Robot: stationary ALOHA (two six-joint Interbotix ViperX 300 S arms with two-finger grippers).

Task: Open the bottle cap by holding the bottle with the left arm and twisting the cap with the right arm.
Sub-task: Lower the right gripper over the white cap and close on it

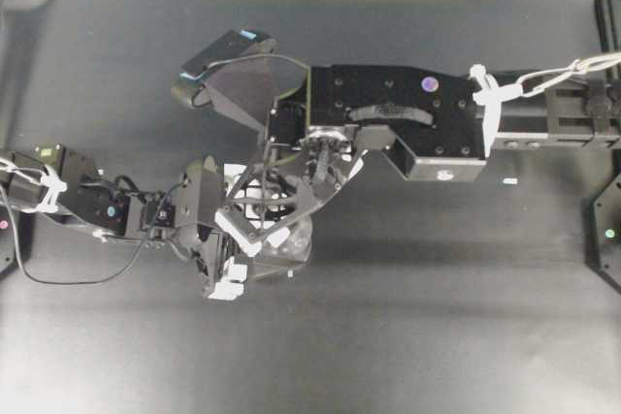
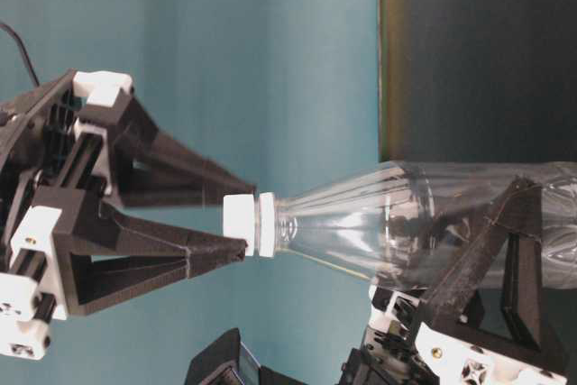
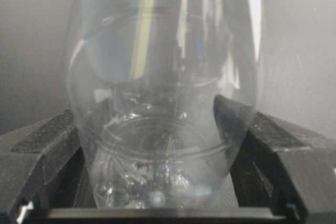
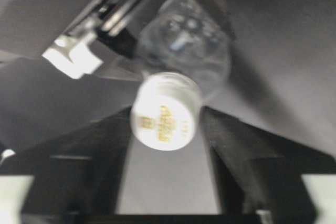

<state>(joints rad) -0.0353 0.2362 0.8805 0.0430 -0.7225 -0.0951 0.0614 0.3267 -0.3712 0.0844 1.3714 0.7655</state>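
I hold a clear plastic bottle [image 2: 388, 218] over a black table [image 1: 408, 336]. In the table-level view, which is turned on its side, the bottle's long axis runs across the picture, with its white cap [image 2: 240, 224] pointing left, toward my right gripper [image 2: 239, 209]. Seen from above, the bottle shows only as a round clear shape, so it stands upright with the cap pointing up.

My left gripper [image 3: 157, 124] is clamped on the lower body of the bottle, one black finger [image 3: 52, 135] pressed against each side.

My right gripper comes down over the cap. Its two black fingers [image 2: 194, 259] sit on either side of the cap, the tips right at its edges. I cannot tell whether they are pressing on it yet or just short of it.

In the right wrist view the top of the cap [image 4: 165, 111] carries small gold print, too blurred to read. No label shows on the bottle's body.
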